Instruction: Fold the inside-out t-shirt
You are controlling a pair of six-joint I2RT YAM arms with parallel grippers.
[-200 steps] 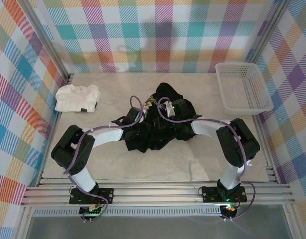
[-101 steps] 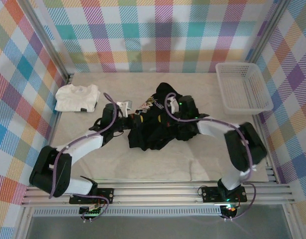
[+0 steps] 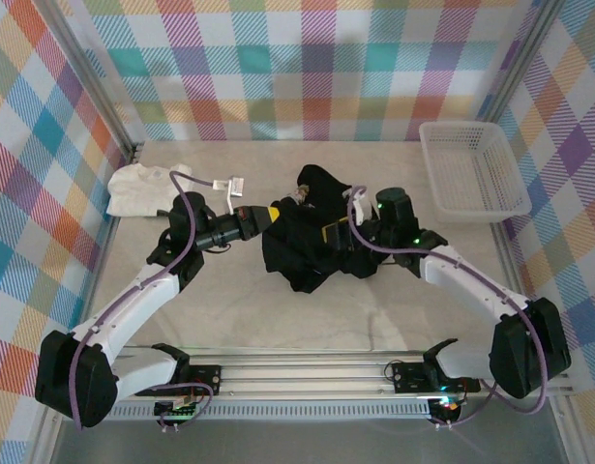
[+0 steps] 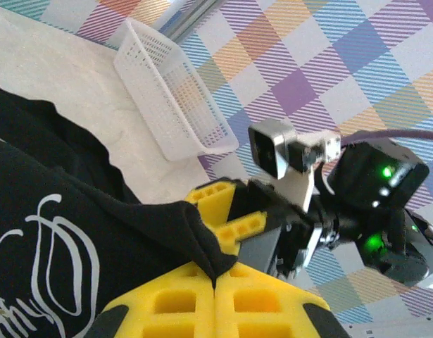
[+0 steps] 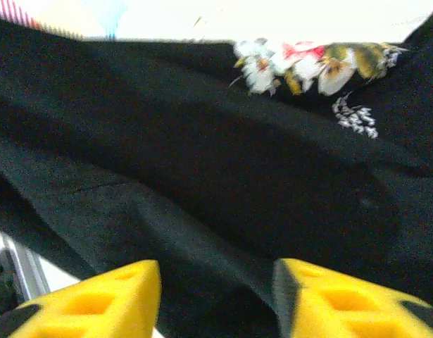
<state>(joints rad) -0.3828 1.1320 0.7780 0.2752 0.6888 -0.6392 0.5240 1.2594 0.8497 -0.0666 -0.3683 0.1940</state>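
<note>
Tabletop (image 3: 394,309) of pale stone carries the black inside-out t-shirt (image 3: 302,242), bunched at its centre. A white mesh basket (image 3: 471,169) sits at the far right corner and a folded white t-shirt (image 3: 137,188) at far left. The left gripper (image 4: 215,278) is pressed together, pinching the black cloth's edge. The right gripper (image 5: 216,271) stands spread at the shirt's right side, with cloth across the gap.

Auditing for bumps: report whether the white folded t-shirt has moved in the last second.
No. The white folded t-shirt lies as close to the far-left corner of the table as before.
</note>
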